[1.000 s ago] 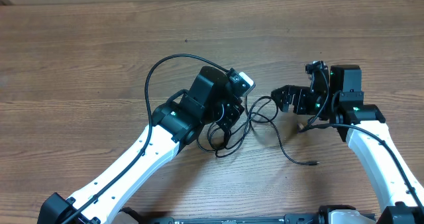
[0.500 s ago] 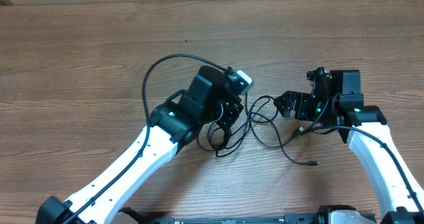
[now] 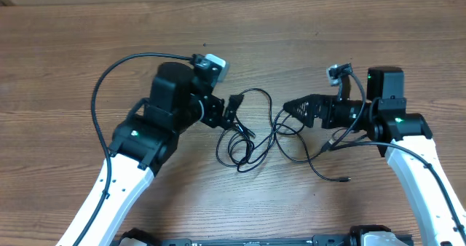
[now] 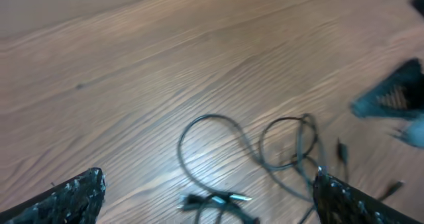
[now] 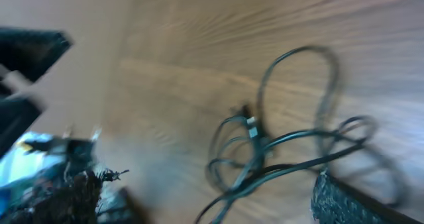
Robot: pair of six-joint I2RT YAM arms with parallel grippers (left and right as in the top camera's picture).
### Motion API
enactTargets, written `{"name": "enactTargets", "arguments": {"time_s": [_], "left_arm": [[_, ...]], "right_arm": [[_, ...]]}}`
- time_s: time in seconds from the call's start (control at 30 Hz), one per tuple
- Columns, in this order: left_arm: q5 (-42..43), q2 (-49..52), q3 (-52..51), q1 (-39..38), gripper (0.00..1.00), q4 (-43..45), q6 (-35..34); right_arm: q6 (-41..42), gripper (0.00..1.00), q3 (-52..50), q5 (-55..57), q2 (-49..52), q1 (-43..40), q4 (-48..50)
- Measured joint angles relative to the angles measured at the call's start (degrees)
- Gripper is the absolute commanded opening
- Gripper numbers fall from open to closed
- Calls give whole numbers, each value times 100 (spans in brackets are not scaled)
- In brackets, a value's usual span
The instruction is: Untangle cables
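We see black cables (image 3: 249, 140) looped together on the table (image 3: 73, 42). Our left pincer (image 3: 231, 111) and right pincer (image 3: 295, 109), both spread apart, flank the tangle, likely to tease it apart.

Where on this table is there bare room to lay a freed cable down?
The wide far strip of table beyond both arms is bare, and so is the near middle, between the arms' bases. It is crowded between the left gripper and the right gripper, where the cables lie looped.
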Motion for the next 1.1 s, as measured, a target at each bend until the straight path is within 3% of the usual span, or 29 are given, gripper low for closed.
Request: {"name": "enactTargets", "arguments": {"time_s": [0.27,0.57,0.8,1.1], "left_arm": [[-317,0,0,555,100,-227,-476],[-442,0,0,739,100,-546,-669],[-463,0,0,739,100,-671,-691],[-466,0,0,739,100,-852,-691]], "right_arm": [[706,100,0,214,0,831,-450],[1729,100,0,1950,0,1714,-1370],[2715,100,-55,2684,70,2227,-782],[3615,100,-197,3008,903,3023,92]]}}
